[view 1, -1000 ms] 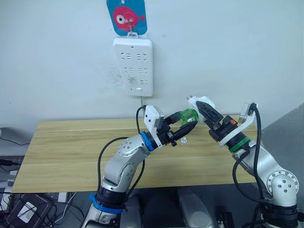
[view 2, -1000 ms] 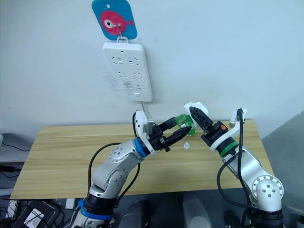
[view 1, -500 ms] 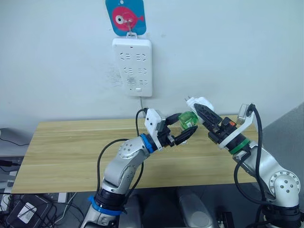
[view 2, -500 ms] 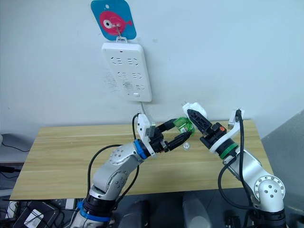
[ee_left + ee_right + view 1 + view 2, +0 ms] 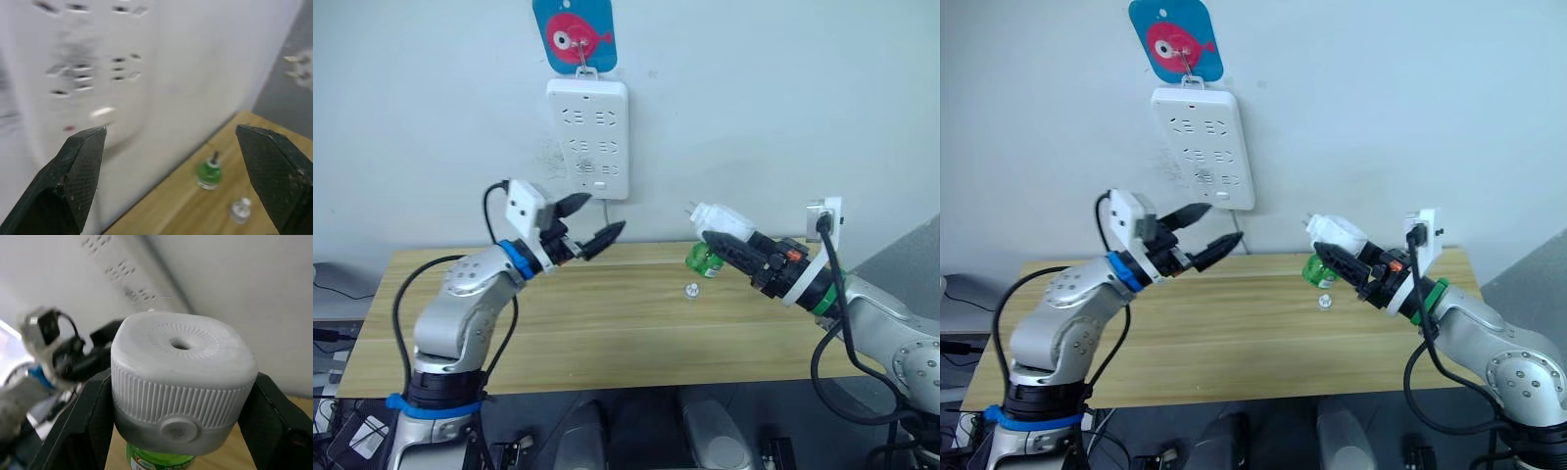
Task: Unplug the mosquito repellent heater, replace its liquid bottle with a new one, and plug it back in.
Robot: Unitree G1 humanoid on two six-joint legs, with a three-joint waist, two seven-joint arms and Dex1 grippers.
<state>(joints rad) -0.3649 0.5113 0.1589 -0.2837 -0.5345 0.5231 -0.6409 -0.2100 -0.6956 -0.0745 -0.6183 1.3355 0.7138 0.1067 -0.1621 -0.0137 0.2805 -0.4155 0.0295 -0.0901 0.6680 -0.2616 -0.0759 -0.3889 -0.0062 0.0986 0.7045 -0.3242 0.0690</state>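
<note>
While the right gripper (image 5: 722, 238) is clamped on the small white rounded plastic mosquito repellent heater (image 5: 713, 217), it holds the unit in the air above the right part of the light wooden table (image 5: 509, 323), with the two metal prongs pointing toward the wall and a green liquid bottle (image 5: 703, 258) standing on the table below the heater. From the right wrist view the heater (image 5: 182, 382) sits squarely between the two black fingers (image 5: 83, 426), its ribbed white shell with a small hole facing the camera and a strip of the green bottle (image 5: 159, 461) showing below it. The left gripper (image 5: 590, 224) is raised over the left part of the table, near the wall, with its fingers spread apart and nothing between them; it points toward the long white multi-socket power strip (image 5: 587, 137), which hangs on the wall under a blue card with a pink fish (image 5: 574, 34). On the tabletop, between the two arms and nearer the right one, lies a small clear cap (image 5: 691, 290). In the left wrist view the green bottle (image 5: 209, 174) stands upright on the table, with the clear cap (image 5: 240, 209) just beside it.
</note>
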